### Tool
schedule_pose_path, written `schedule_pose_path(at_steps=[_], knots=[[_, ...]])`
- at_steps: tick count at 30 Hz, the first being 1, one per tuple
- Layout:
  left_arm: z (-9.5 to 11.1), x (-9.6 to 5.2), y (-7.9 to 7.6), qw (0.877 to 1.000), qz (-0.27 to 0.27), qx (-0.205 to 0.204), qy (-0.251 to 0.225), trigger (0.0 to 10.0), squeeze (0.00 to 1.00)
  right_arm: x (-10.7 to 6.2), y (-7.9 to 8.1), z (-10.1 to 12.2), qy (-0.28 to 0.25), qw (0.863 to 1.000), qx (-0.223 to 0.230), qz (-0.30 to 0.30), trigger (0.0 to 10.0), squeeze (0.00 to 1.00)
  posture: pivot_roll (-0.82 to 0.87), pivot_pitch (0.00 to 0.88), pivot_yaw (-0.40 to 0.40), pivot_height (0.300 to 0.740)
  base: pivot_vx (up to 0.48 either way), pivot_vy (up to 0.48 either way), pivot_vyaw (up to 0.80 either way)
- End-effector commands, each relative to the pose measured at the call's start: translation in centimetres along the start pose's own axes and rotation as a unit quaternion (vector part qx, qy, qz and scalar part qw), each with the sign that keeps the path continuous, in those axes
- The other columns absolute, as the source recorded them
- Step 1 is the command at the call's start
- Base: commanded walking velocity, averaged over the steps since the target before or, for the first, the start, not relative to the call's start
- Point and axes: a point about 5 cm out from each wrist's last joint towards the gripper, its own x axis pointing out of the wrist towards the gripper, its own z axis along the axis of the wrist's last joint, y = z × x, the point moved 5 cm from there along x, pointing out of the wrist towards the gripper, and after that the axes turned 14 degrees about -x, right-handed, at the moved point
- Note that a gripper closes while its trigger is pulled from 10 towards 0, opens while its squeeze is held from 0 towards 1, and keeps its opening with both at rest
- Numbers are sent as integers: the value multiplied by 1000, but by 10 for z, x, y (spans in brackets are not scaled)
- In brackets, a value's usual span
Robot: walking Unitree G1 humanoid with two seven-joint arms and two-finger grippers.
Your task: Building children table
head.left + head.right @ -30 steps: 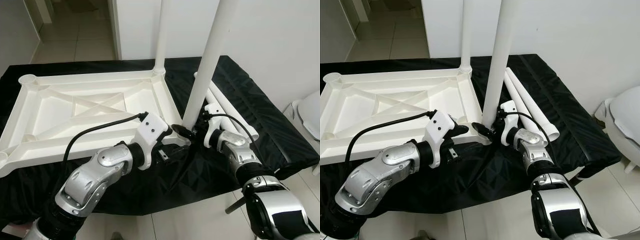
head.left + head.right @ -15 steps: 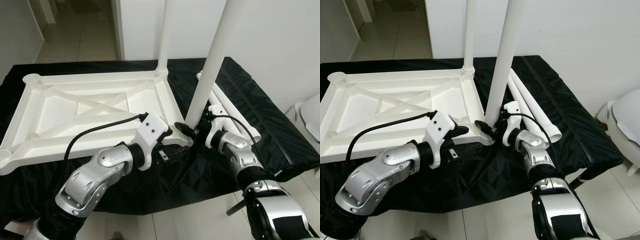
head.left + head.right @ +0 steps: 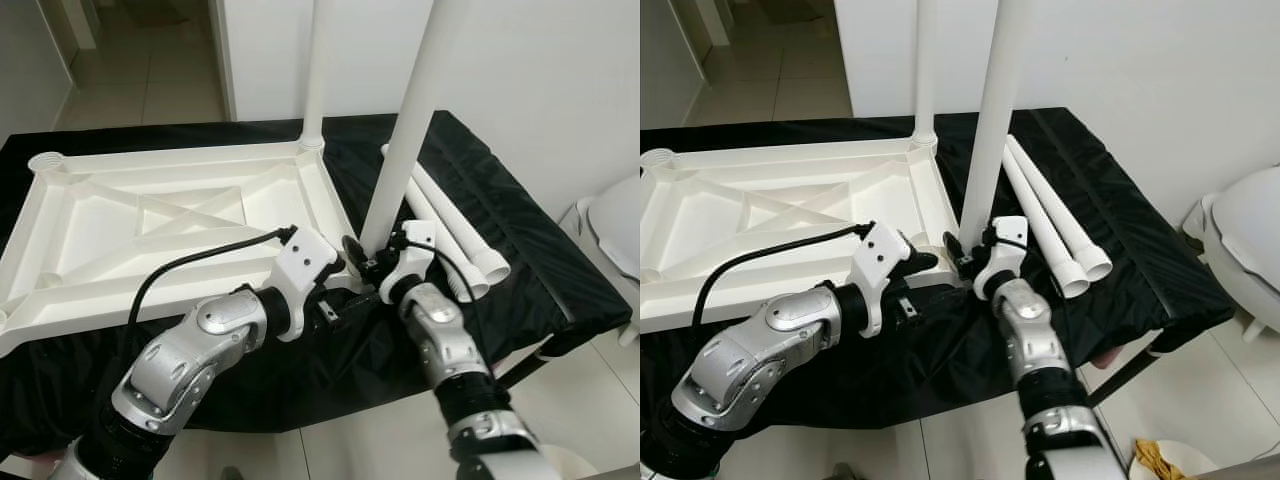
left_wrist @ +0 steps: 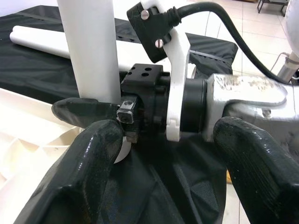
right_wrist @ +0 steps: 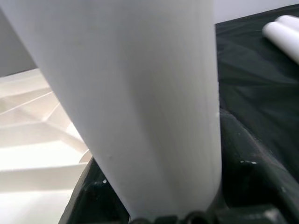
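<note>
The white table top (image 3: 150, 215) lies upside down on a black-covered surface. One white leg (image 3: 313, 80) stands in its far right corner socket. A second leg (image 3: 402, 130) stands upright at the near right corner, and my right gripper (image 3: 364, 258) is shut on it close to its base. In the right wrist view that leg (image 5: 140, 93) sits between the dark fingers (image 5: 243, 158). My left gripper (image 3: 348, 288) is open just left of the same corner, its fingers (image 4: 88, 158) spread wide with the right wrist (image 4: 187, 102) in front of them.
Two loose white legs (image 3: 455, 225) lie side by side on the black cloth (image 3: 520, 250) to the right of the table top. A white chair (image 3: 612, 225) stands at the far right. Tiled floor lies below the cloth's near edge, and a white wall stands behind.
My right forearm has swung in toward the middle while its gripper stays on the leg's base. The camera shifted slightly. The left arm has hardly moved.
</note>
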Motion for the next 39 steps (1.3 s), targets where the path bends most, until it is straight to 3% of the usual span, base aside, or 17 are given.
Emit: schedule_pose_path(at_steps=[1,4,6,9,15,16,18,19,20,24,27,32,33,34,35,37,39], knots=[[-2,0,-7,1000,-28,-2,10,10000,0,-5,7,-20,42,998,36,-30,0,0,-40,40,-14,740,0,0,0],[-2,0,-7,1000,-28,-2,10,10000,0,-6,9,-18,46,997,40,-50,0,0,-40,40,-14,740,0,0,0],[-1,1,-7,1000,-28,-3,8,10000,0,-4,18,-14,58,993,53,-86,0,0,-41,37,-15,740,0,0,0],[-1,1,-7,1000,-28,-3,8,10000,0,-3,25,-10,62,994,50,-81,0,0,-40,37,-17,740,0,0,0],[-1,0,-6,1000,-25,-3,7,10000,0,-8,17,-15,77,992,48,-89,0,0,-37,38,-21,740,0,0,0],[-1,0,-6,1000,-24,-3,7,10000,0,-10,12,-16,80,991,40,-96,6235,0,-38,39,-21,740,0,0,0],[-1,0,-6,1000,-24,-3,7,10000,0,-10,12,-16,80,991,40,-96,6235,0,-38,39,-21,740,0,0,0],[-1,0,-6,1000,-24,-3,6,10000,0,-11,10,-16,82,991,39,-99,10000,0,-39,39,-23,740,0,0,0],[-1,1,-6,1000,-24,-4,5,10000,0,-12,3,-17,82,990,37,-106,10000,1000,-40,39,-24,740,0,0,0],[-1,1,-6,1000,-23,-4,5,10000,0,-14,-10,-14,71,991,46,-104,10000,1000,-45,39,-21,740,0,0,0],[-1,1,-5,1000,-23,-3,5,10000,0,-13,-11,-12,65,992,48,-96,10000,1000,-46,38,-20,740,0,0,0],[0,2,-6,1000,-28,-2,6,10000,0,-12,-22,-2,27,999,12,-20,10000,1000,-55,40,-14,740,0,0,0],[0,2,-6,1000,-28,-1,6,10000,0,-11,-26,1,17,1000,6,-8,10000,522,-55,40,-14,740,0,0,0],[0,2,-6,1000,-28,-1,6,10000,0,-11,-26,1,17,1000,6,-8,10000,522,-55,40,-14,740,0,0,0],[0,2,-5,1000,-28,-1,6,10000,0,-10,-28,3,10,1000,-5,13,10000,0,-57,37,-14,740,0,0,0],[0,2,-5,1000,-28,-1,6,10000,0,-10,-28,3,10,1000,-5,13,10000,0,-57,37,-14,740,0,0,0],[0,3,-5,1000,-29,-1,6,10000,0,-9,-32,4,0,998,-37,54,10000,0,-57,37,-14,740,0,0,0]])
